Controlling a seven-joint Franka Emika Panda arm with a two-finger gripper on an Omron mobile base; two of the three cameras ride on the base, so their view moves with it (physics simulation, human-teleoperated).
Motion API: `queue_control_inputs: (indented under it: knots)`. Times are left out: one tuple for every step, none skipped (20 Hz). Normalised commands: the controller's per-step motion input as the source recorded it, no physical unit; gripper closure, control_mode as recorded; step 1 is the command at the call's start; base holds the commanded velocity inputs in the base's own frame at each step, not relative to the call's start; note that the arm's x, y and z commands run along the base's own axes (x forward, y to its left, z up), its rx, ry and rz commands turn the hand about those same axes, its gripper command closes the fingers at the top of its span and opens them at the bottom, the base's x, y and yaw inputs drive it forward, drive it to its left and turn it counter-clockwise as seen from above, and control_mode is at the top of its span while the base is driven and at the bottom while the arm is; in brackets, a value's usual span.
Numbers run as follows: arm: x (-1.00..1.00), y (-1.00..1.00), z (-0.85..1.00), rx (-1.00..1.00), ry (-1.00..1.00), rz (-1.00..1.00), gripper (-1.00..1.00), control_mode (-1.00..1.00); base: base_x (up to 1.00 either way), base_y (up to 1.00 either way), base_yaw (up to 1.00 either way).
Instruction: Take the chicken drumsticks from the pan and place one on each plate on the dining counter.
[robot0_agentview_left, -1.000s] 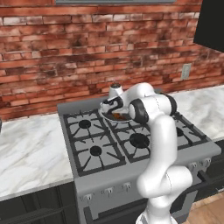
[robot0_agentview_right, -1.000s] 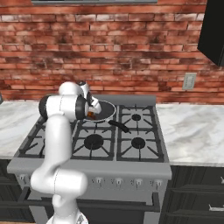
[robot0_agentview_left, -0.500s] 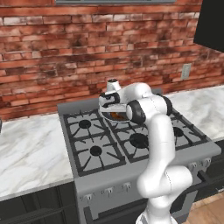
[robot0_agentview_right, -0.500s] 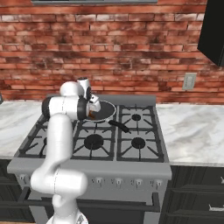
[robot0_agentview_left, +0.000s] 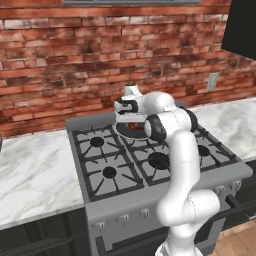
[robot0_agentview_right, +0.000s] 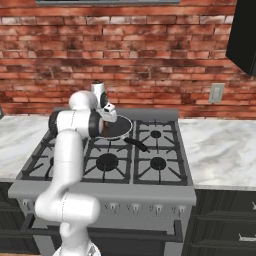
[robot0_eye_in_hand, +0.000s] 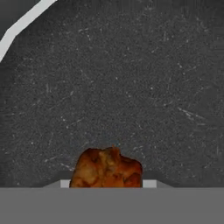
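Note:
The pan (robot0_agentview_left: 121, 132) sits on the back middle burner of the stove, its long black handle (robot0_agentview_right: 137, 144) pointing toward the front right. My gripper (robot0_agentview_left: 131, 121) reaches down into the pan from above. In the hand view an orange-brown chicken drumstick (robot0_eye_in_hand: 106, 168) lies right between my fingertips against the pan's dark scratched inside (robot0_eye_in_hand: 122, 78), with the silvery rim (robot0_eye_in_hand: 22, 24) at the upper left. The gripper (robot0_eye_in_hand: 106, 183) is shut on that drumstick. The same drumstick (robot0_agentview_left: 135, 126) shows under the hand. The plates and the dining counter are out of view.
The grey gas stove (robot0_agentview_left: 110, 172) has several black burner grates. Marble counters over black cabinets lie to its left (robot0_agentview_left: 30, 170) and right (robot0_agentview_right: 225, 145). A red brick wall (robot0_agentview_left: 75, 60) stands close behind, with a dark cabinet (robot0_agentview_right: 245, 35) hanging at the upper right.
The jaws have closed from wide open onto the drumstick in the pan. The hand has stayed over the pan, but has risen a little.

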Motion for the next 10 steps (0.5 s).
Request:
queue_control_inputs:
  knots:
    - [-0.83, -0.21, 0.4, 0.0, -0.27, 0.15, 1.0, -1.0, 0.0, 0.0, 0.0]
    - [-0.91, -0.25, 0.39, 0.0, -0.32, 0.19, 1.0, -1.0, 0.0, 0.0, 0.0]
    - [-0.99, -0.2, 0.38, 0.02, -0.32, 0.17, 1.0, -1.0, 0.0, 0.0, 0.0]
    - [-1.0, -0.13, 0.35, 0.03, -0.31, 0.16, 1.0, -1.0, 0.0, 0.0, 0.0]
    - [-1.0, -0.05, 0.3, 0.03, -0.31, 0.15, 1.0, -1.0, 0.0, 0.0, 0.0]
    - [-1.0, 0.0, 0.26, 0.0, -0.33, 0.12, 1.0, -1.0, 0.0, 0.0, 0.0]
    - [-1.0, 0.0, 0.27, 0.0, -0.34, 0.11, 1.0, -1.0, 0.0, 0.0, 0.0]
    - [-1.0, 0.0, 0.25, 0.0, -0.33, 0.09, 1.0, -1.0, 0.0, 0.0, 0.0]
    - [-1.0, 0.0, 0.23, 0.0, -0.29, 0.08, 1.0, -1.0, 0.0, 0.0, 0.0]
    - [-1.0, 0.0, 0.17, 0.0, -0.25, 0.05, 1.0, -1.0, 0.0, 0.0, 0.0]
